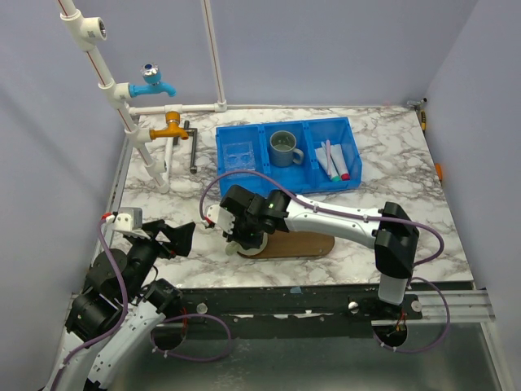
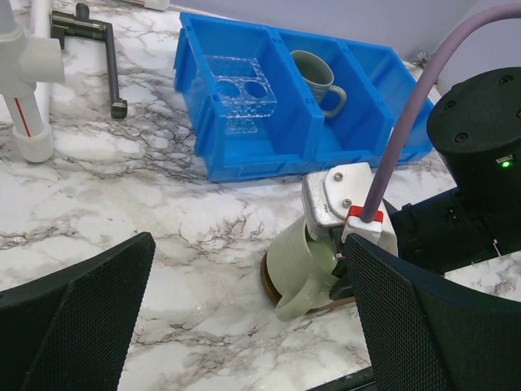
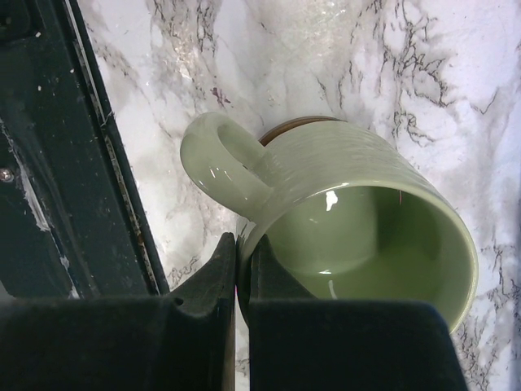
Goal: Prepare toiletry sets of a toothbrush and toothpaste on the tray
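Closest in, the left gripper [image 1: 175,236] hangs over the marble table [image 1: 407,163] at its left side, its 2 black mesh-faced fingers [image 2: 77,314] spread wide with nothing between them. Just to its right, the right gripper [image 3: 242,277] has its 2 fingers pinched tight on the rim of a pale-green mug [image 3: 350,212], right beside the handle. That mug leans at the left end of the tray [image 1: 305,244], a flat dark-brown wooden oval with rounded ends. I cannot tell whether the mug's base rests on the wood or hangs just above it. Farther back stands 1 blue bin [image 1: 220,155] with 3 compartments. The left compartment holds 1 clear plastic holder [image 1: 238,153] and the middle one holds 1 grey-green mug [image 1: 283,148], so I count 2 mugs in all. The right compartment holds the toothbrushes [image 1: 330,159], slim sticks in pink and pale blue. They lie side by side with whitish toothpaste tubes [image 1: 321,156], all too small for me to count exactly. They are well apart from the tray.
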Controlling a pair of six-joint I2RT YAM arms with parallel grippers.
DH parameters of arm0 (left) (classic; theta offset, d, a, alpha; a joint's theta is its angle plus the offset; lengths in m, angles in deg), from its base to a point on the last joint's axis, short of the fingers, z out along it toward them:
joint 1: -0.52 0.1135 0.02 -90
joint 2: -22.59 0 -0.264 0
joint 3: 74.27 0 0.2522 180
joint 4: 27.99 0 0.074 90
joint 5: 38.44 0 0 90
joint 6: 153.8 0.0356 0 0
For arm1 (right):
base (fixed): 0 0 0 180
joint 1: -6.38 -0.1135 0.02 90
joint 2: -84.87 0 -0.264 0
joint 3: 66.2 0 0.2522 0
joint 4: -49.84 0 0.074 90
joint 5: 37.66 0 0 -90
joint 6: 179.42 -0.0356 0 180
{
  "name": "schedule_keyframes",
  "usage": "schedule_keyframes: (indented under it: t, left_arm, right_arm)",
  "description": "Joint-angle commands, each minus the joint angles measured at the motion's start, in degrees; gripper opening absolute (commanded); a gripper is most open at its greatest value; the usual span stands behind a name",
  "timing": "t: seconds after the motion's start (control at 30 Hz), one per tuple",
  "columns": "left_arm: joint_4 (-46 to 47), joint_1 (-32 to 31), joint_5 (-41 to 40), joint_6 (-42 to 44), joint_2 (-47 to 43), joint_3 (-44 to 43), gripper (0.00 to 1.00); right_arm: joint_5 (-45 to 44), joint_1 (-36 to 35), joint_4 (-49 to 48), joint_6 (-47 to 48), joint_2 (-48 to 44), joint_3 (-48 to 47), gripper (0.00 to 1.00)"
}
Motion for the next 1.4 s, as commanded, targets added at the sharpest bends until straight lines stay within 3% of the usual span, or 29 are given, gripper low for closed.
schedule_keyframes:
  t: [0.0,0.53,1.0,1.37]
  left_arm:
    - [-0.61,-0.08,-1.17,0.15,0.01,0.21,0.99]
    - [-0.57,-0.08,-1.22,0.14,-0.03,0.21,0.99]
    - [-0.61,-0.08,-1.22,0.15,-0.07,0.21,0.99]
    - [-0.69,-0.08,-1.21,0.11,-0.14,0.17,0.99]
  right_arm:
    - [1.43,0.18,-1.20,0.08,-0.18,-0.06,0.00]
    - [1.08,0.17,-1.30,-0.10,0.57,0.36,0.05]
    - [1.21,0.14,-1.33,-0.35,0.46,0.47,0.15]
    - [0.18,0.18,0.00,-0.48,-1.22,-1.38,0.30]
